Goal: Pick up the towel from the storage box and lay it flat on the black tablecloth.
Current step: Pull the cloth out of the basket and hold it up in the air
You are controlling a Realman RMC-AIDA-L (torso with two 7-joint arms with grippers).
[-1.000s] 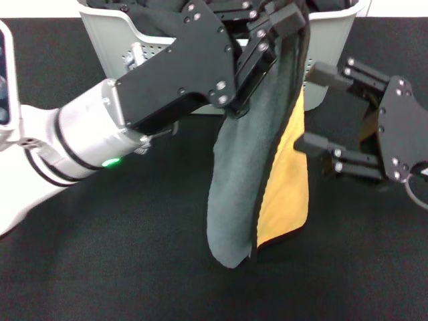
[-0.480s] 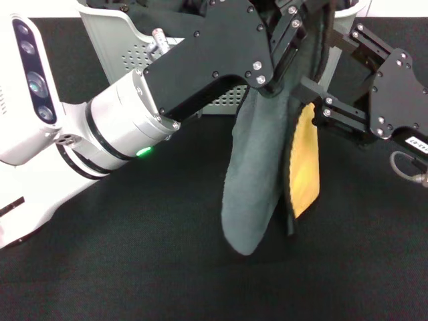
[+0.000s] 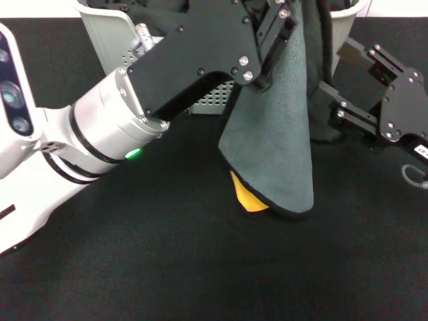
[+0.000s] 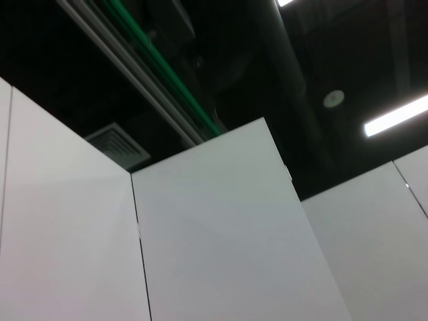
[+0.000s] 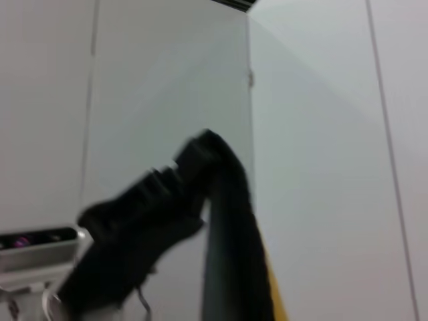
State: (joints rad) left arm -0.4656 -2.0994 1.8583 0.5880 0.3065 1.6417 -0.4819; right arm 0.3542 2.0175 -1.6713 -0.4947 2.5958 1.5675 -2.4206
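The towel [image 3: 274, 144] was held up in front of the box [image 3: 110, 37], pinched at its top by the left claw [image 3: 277, 30]. It hung grey-green side out, a yellow corner showing below, its lower edge near the black tablecloth [image 3: 167, 254]. The right claw [image 3: 334, 100] was spread beside the towel's right edge.

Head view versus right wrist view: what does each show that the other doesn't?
Only the head view shows the light grey perforated storage box, the matte black tablecloth and the right gripper beside the hanging cloth. The right wrist view shows white wall panels behind. Both show the left gripper holding the grey-green, yellow-backed fuzzy towel by its top so it hangs down.
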